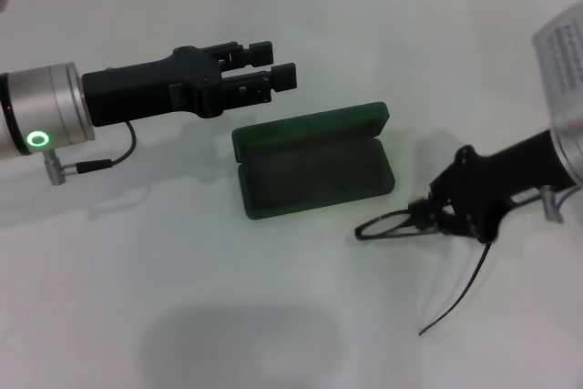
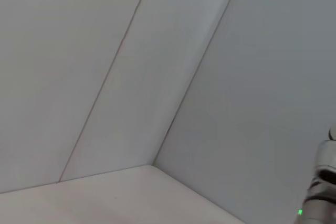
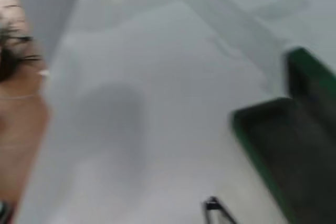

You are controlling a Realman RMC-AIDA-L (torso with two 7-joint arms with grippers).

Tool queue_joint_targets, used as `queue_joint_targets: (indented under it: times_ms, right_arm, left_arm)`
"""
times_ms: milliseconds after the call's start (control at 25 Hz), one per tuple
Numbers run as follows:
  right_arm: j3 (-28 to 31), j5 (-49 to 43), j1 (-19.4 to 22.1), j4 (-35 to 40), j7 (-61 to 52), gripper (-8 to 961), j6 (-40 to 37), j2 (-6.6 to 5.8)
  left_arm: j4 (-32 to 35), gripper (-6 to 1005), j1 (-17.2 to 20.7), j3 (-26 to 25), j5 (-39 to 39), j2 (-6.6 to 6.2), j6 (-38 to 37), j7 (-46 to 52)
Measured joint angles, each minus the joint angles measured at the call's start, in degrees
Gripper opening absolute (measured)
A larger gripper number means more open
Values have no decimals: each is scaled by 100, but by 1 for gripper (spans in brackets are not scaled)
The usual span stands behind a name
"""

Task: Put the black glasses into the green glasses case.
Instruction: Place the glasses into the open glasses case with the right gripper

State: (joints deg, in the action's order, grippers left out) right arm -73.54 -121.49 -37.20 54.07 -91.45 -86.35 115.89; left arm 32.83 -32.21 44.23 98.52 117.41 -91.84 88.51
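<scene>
Dangling from the right gripper (image 1: 435,217), the black glasses (image 1: 401,223) sit low over the white table (image 1: 273,334), just right of the open green glasses case (image 1: 314,170); the jaws are clamped on the frame, one temple arm trailing. Beyond the case's lid hangs the left gripper (image 1: 278,66), jaws wide open, empty.

No legible text, brand or number in any view; the label on the right arm carries printed lines too small to read; the green glasses case (image 1: 314,170) shows no readable lettering.
</scene>
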Motion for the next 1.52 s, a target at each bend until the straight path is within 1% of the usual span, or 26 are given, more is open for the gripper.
queue_joint_targets:
  times_ms: [80, 160, 320, 480, 680, 800, 920, 1000, 1200, 1360, 1520]
  right_arm:
    - [11, 4, -10, -91, -159, 97, 391, -3]
    - [71, 88, 77, -73, -229, 96, 721, -3]
    - [151, 632, 481, 240, -178, 101, 1263, -7]
    - [233, 1171, 797, 434, 47, 111, 1272, -36]
    - [264, 1150, 1026, 669, 151, 123, 1179, -51]
    - [222, 894, 993, 748, 130, 131, 1116, -52]
    - [84, 313, 809, 813, -101, 138, 1058, -18]
    - [-88, 87, 705, 813, -164, 143, 1145, -9]
    - [-470, -25, 603, 903, -179, 371, 1489, -5]
    - [-615, -33, 605, 994, -168, 378, 1685, -5]
    - [-803, -174, 523, 899, -183, 378, 1864, -6]
  left_arm:
    - [-2, 708, -1, 0, -1, 1, 0, 0]
    - [-13, 708, 0, -1, -2, 1, 0, 0]
    - [-20, 709, 14, -2, -2, -4, 0, 0]
    - [-28, 709, 44, -2, -2, -6, -1, 0]
    - [-30, 709, 51, -2, 0, -3, -8, -1]
    - [-31, 709, 49, -2, 1, -1, -10, -1]
    - [-31, 708, 25, 3, 1, 3, -10, -17]
    - [-31, 708, 16, 7, 1, 8, -11, -29]
    - [-31, 708, 38, 7, 1, 10, -10, -43]
    - [-31, 709, 52, 7, 1, 10, -10, -45]
    - [-20, 709, 52, 7, 1, 10, -9, -45]
